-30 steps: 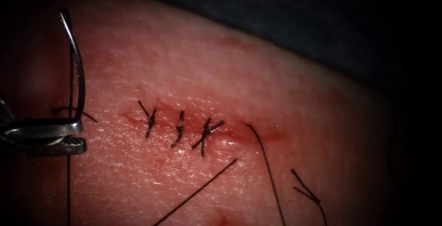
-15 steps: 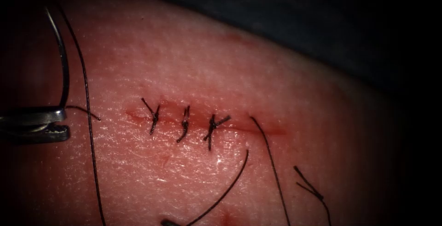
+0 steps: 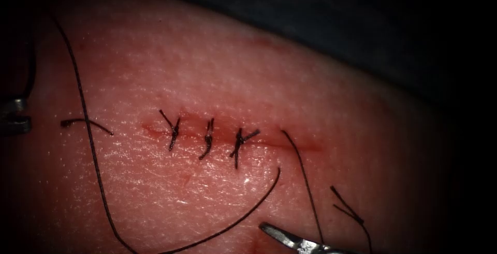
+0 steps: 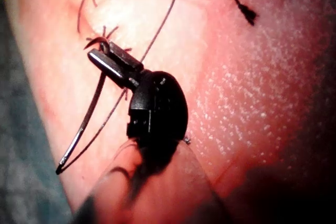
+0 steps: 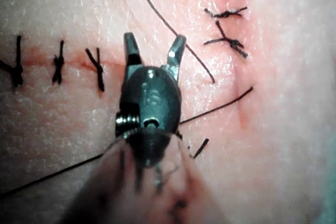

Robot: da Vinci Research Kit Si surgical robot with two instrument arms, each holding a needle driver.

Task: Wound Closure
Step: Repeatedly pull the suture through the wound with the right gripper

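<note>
— Left tool (image 4: 107,59)?
— At the far left edge in the endoscope view (image 3: 14,117), jaws closed on the needle (image 4: 84,127), gripped near one end of its curve.
— Right tool (image 5: 153,51)?
— Entering from below in the endoscope view (image 3: 290,238), jaws spread apart, holding nothing.

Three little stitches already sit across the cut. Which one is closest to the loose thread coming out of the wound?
The rightmost stitch, with its tails splayed in an X. The loose thread leaves the cut just to its right; the other two stitches lie further left.
</note>
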